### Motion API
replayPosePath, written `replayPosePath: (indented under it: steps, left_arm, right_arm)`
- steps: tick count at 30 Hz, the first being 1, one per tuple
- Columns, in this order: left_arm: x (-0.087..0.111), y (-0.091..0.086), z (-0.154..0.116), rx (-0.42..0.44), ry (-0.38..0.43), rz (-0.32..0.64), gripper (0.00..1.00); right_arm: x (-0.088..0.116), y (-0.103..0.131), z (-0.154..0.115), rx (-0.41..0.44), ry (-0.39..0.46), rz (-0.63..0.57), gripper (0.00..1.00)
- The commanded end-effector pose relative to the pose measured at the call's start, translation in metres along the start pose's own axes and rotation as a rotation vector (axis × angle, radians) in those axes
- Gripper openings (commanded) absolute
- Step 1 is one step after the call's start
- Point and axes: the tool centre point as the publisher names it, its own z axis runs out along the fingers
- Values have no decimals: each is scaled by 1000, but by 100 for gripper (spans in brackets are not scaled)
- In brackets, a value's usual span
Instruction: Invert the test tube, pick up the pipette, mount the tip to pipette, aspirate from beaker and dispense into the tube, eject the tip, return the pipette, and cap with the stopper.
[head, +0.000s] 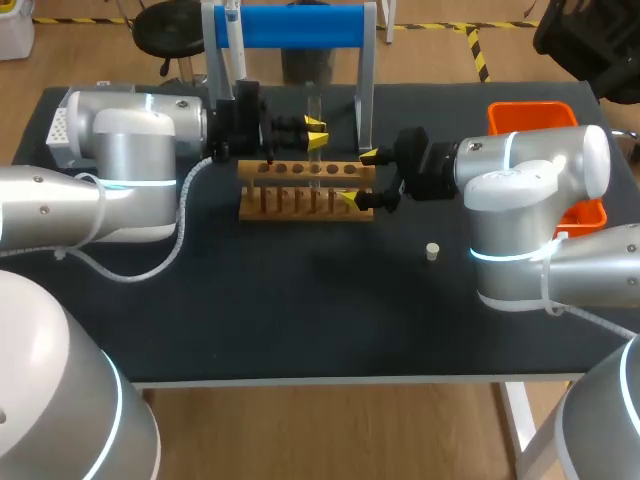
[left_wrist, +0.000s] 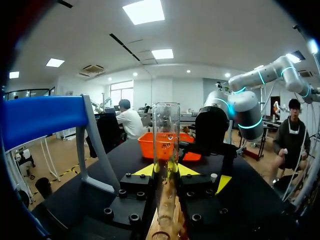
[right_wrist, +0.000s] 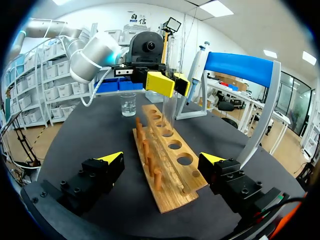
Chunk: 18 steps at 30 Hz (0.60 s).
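Observation:
A clear test tube stands upright, mouth up, with my left gripper shut on it at mid height. Its lower end is at a hole of the wooden rack; how deep it sits I cannot tell. In the right wrist view the tube and left gripper are over the rack's far half. My right gripper is open, one finger on each side of the rack's near end. The pipette hangs on the blue stand. A beaker stands beyond the rack. A small white stopper lies on the table.
An orange bin sits at the back right, partly behind my right arm. The blue stand's legs rise just behind the rack. A perforated white tip box shows at the far left behind my left arm.

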Motion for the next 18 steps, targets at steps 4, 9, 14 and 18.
replayPosePath:
  steps: [4,9,14,18]
  left_arm:
    - [-1,6,2,5,-2,1,0]
    - [-1,9,2,7,-3,4,0]
    - [0,13,2,11,-2,6,0]
    - [0,16,2,15,-2,6,0]
  right_arm:
    - [0,-1,0,-3,0,-1,100]
    - [0,-1,0,-3,0,-1,100]
    - [0,-1,0,-3,0,-1,100]
    - [0,-1,0,-3,0,-1,100]
